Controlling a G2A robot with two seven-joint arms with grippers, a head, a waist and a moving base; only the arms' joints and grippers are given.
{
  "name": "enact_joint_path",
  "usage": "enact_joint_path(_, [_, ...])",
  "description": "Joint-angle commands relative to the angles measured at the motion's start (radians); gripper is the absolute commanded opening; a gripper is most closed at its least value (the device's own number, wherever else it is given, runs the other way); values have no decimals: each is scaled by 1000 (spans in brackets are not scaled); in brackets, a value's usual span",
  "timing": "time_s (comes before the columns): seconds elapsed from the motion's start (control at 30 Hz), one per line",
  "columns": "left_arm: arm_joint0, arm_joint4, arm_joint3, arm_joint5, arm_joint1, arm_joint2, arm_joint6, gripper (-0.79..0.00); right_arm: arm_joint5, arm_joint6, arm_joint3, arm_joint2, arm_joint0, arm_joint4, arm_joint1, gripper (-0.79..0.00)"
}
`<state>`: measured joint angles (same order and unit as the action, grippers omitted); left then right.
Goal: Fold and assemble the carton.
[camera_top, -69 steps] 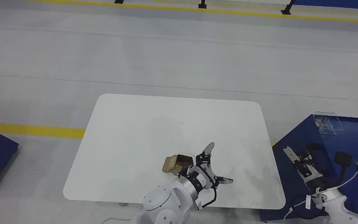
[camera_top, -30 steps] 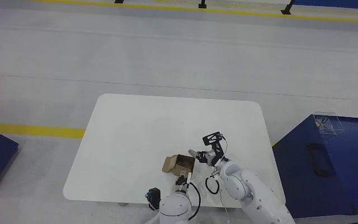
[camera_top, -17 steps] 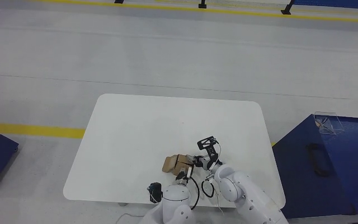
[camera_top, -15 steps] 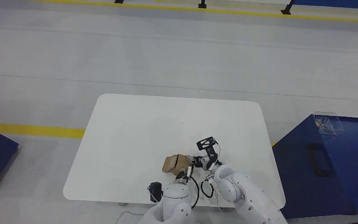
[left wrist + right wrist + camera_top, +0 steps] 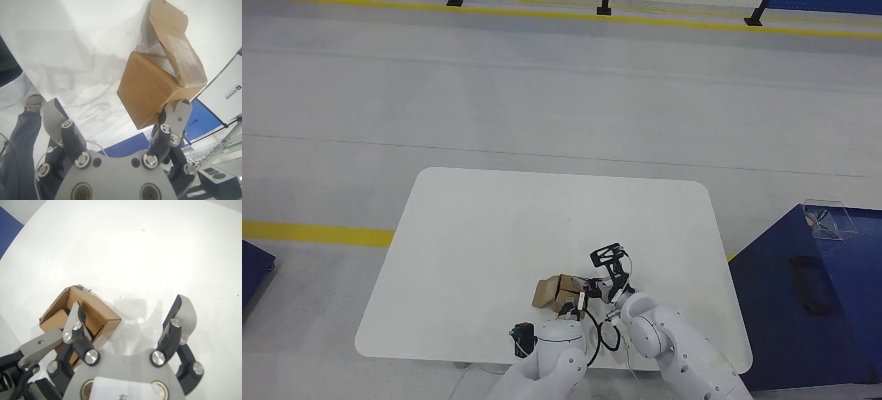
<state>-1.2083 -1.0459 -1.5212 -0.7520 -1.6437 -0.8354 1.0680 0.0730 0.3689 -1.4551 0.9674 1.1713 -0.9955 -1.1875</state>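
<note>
The brown carton [image 5: 555,291] stands near the front edge of the white table [image 5: 492,230] with its top flaps up. In the right wrist view the carton [image 5: 94,313] is open, and my right gripper [image 5: 128,311] is open, with one finger [image 5: 77,313] dipped inside the box and the other over bare table. My left gripper [image 5: 116,113] is open too, one finger [image 5: 178,111] touching the carton's [image 5: 151,91] lower corner from the front. From above, the left gripper [image 5: 580,301] sits at the carton's front and the right gripper at its right side.
The table's front edge lies close in front of the carton. A blue platform [image 5: 812,300] with a clear plastic holder [image 5: 827,215] stands to the right of the table. Open white tabletop stretches to the left and the back.
The right arm has swung in from the far right to the carton, and one of its fingers has gone into the box. The left arm's gripper stays at the carton, turned.
</note>
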Motion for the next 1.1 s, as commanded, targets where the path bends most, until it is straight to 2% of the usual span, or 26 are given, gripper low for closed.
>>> enact_joint_path(0.0, [-4,-14,-17,16,-1,-1,16,0,-3,7,0,6,-3,1,-1,0])
enact_joint_path(0.4, [16,-58,9,49,5,23,49,0,-5,7,20,4,-17,-23,-15,0])
enact_joint_path(0.57, [9,-56,-25,86,11,40,86,0,-8,-2,-3,34,-10,-30,-14,0])
enact_joint_path(0.73, [-30,1,-146,105,26,66,106,0,-22,-9,-29,64,1,-9,-13,0])
enact_joint_path(0.8, [-35,6,-151,106,27,66,107,0,-31,-3,-50,85,17,11,-11,0])
enact_joint_path(0.87, [-35,6,-151,106,27,66,107,0,-31,72,-59,105,23,46,-8,0])
enact_joint_path(1.07, [-33,18,-160,119,28,64,101,0,-36,75,-58,104,27,54,-8,0])
